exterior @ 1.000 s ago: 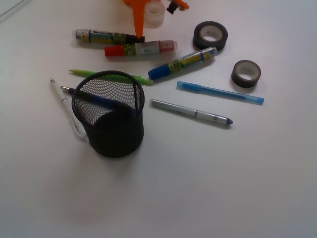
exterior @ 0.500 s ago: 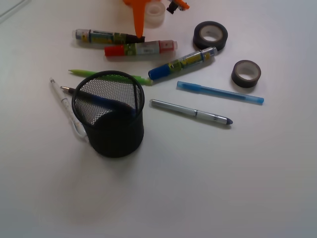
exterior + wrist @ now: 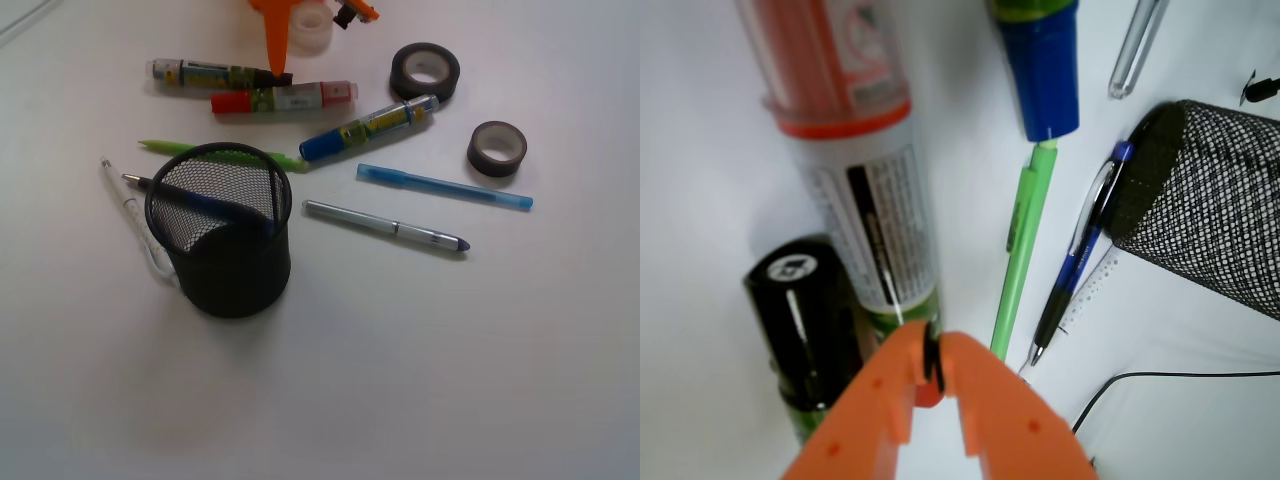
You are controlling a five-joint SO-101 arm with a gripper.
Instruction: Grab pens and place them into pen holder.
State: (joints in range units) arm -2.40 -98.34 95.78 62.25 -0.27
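At far table edge (image 3: 60,420), tool (image 3: 932,368) tips together, empty, over markers (image 3: 855,200).

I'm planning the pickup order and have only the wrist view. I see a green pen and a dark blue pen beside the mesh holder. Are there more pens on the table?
Observer: Yes. The front view shows a silver-grey pen lying to the image right of the pen holder, apart from it.
Operator: Any others?
Observer: A light blue pen lies just beyond the silver one, roughly parallel to it, with one end near a tape roll.
Operator: And on the holder's other side?
Observer: A white pen lies at its image-left side, with its near end passing behind the holder's wall.
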